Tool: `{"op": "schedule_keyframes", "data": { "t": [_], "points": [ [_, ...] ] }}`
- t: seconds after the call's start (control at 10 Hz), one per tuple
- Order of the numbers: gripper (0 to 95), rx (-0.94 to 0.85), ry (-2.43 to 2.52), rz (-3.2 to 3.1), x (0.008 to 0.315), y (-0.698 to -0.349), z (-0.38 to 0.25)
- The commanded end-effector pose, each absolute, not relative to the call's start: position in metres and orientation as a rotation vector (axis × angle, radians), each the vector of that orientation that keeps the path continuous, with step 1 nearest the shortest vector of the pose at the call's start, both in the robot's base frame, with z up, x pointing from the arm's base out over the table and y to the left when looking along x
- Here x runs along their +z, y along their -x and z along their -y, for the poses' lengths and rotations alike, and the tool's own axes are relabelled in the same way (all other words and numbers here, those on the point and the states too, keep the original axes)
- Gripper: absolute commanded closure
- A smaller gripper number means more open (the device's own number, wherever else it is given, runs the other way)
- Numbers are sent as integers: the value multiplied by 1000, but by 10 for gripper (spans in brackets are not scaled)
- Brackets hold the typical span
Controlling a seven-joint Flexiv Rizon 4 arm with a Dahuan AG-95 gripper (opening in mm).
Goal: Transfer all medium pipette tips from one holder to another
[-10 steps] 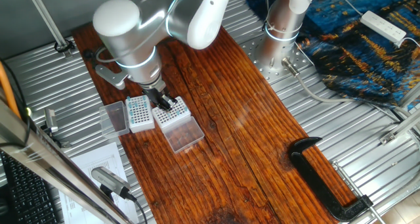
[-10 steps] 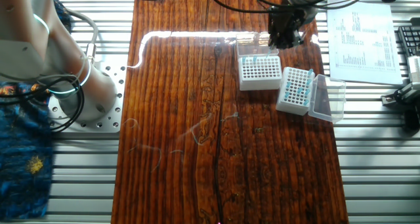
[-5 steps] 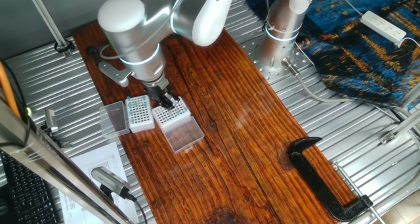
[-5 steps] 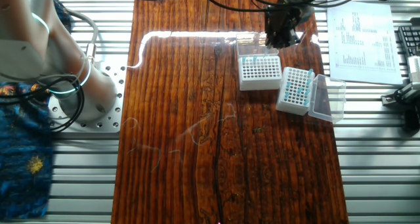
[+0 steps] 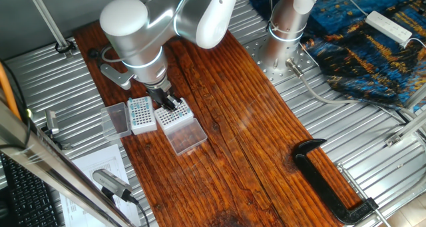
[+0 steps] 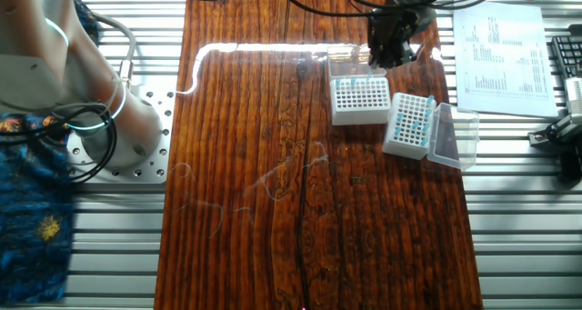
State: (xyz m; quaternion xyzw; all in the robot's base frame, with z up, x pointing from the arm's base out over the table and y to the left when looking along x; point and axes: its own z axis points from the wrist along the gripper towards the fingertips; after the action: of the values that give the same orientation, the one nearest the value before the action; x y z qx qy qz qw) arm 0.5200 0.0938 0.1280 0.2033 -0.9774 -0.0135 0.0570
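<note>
Since a second ago the tool (image 5: 170,106) has slid slightly along the clear rack (image 6: 361,99), then stopped, so it is probably lining up to drop a tip. Most tips (image 6: 414,119) sit in the white rack (image 6: 403,148) just beside it on the table (image 6: 255,165). Tool is small and dark: can't tell if it's open or closed, and any held tip is hidden.

The white-sided holder (image 6: 408,126) sits on the wooden board, turned slightly askew, its smoky lid (image 6: 452,135) swung open flat at its side; teal tips (image 6: 416,119) fill part of its grid (their count is too small to tell); just beside it stands the clear-sided rack (image 6: 360,100), squarer to the board, its white grid showing a few teal dots along one edge, its clear lid (image 5: 186,135) open flat.
</note>
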Motion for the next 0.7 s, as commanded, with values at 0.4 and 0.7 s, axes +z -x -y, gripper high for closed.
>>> {"op": "schedule_keyframes", "data": {
  "t": [0.4, 0.7],
  "points": [
    [950, -42, -623, 2967, 121, -524, -91],
    [950, -47, -639, 2963, 120, -524, -91]
  ]
}}
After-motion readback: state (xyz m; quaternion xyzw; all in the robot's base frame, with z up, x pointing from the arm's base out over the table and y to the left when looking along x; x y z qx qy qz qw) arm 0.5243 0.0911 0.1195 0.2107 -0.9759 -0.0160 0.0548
